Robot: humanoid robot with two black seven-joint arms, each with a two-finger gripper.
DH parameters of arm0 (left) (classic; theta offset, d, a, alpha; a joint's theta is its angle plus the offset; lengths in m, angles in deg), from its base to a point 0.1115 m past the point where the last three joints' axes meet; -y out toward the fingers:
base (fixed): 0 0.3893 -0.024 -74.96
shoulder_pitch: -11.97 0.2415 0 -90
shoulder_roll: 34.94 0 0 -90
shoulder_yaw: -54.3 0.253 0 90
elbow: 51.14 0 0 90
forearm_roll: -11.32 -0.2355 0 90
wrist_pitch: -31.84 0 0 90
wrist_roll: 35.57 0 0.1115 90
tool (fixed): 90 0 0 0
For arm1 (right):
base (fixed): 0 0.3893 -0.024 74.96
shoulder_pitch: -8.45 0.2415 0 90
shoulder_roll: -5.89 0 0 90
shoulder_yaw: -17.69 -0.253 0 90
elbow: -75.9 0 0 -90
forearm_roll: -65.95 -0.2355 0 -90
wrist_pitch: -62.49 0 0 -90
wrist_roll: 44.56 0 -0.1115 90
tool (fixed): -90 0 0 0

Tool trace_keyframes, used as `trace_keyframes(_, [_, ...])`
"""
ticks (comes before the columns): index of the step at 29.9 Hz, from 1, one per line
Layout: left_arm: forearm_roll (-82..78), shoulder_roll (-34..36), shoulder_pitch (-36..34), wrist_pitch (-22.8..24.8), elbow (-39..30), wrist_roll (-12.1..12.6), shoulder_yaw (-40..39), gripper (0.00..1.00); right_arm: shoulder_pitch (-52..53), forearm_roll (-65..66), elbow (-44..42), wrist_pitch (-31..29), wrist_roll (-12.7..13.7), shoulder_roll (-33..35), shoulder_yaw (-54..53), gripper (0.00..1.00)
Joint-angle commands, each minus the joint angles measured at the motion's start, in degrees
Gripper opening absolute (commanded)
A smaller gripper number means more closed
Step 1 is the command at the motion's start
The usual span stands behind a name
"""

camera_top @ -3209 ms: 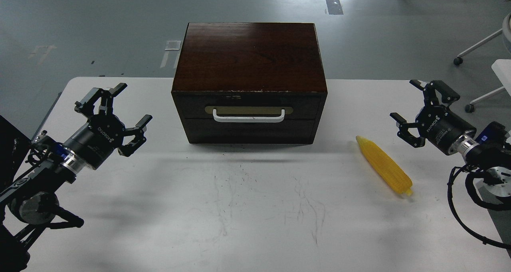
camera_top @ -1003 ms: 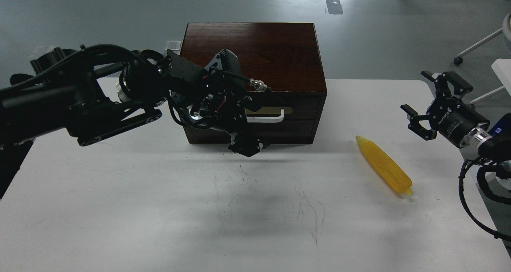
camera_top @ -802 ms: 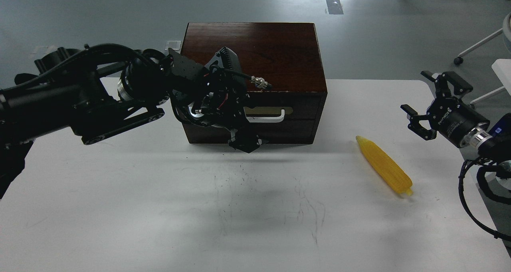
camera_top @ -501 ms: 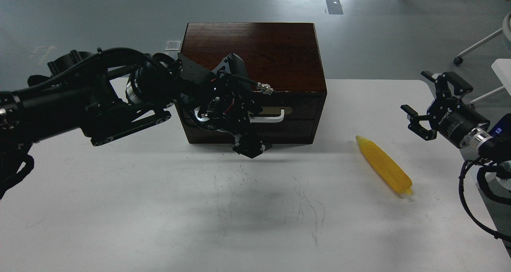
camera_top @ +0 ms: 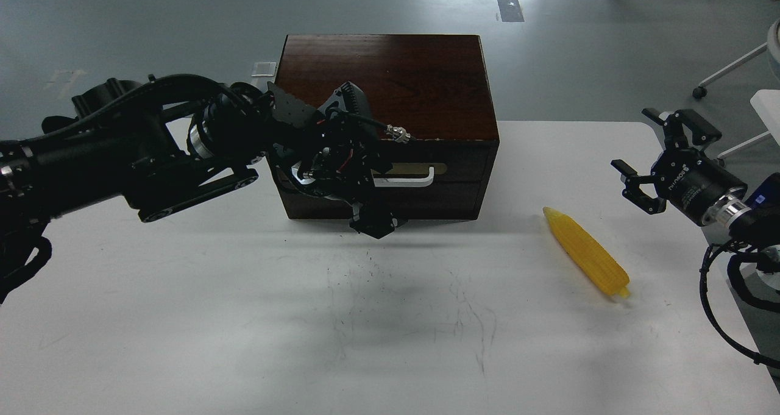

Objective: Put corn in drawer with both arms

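Note:
The yellow corn (camera_top: pixel 586 251) lies on the white table (camera_top: pixel 244 317) to the right of the dark wooden box (camera_top: pixel 390 80), pointed end towards the box. The drawer (camera_top: pixel 466 159) is closed. My left arm covers the left part of its white handle (camera_top: pixel 407 181). My left gripper (camera_top: pixel 373 222) hangs point-down in front of the box's lower panel, just below the handle. It is dark and its fingers cannot be told apart. My right gripper (camera_top: pixel 641 156) is open and empty, above the table's right edge, to the right of the corn and apart from it.
The box stands at the table's far middle. Grey floor lies beyond it, with chair legs and wheels (camera_top: pixel 701 91) at the far right. Scuff marks (camera_top: pixel 365 281) cross the table's middle.
My left arm has swung from the table's left side to the front of the box. In the last half second it shifted slightly left. The right gripper, corn and drawer have stayed still.

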Motion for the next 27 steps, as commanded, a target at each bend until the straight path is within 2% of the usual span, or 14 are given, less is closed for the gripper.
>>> trace_keyframes(1, [0.1,-0.1,0.2,0.0,0.1,0.0,0.1,0.99,-0.1,0.0,0.0,0.0,0.0,0.0,0.0,1.00])
trace_keyframes(9, [0.3,0.3,0.1,0.0,-1.2,0.0,1.9,0.99,-0.3,0.0,0.1,0.0,0.0,0.1,0.0,1.00])
trace_keyframes(27, [0.8,5.3,0.1,0.0,-15.6,0.0,4.6,0.99,-0.4,0.0,0.1,0.0,0.0,0.7,0.0,1.00])
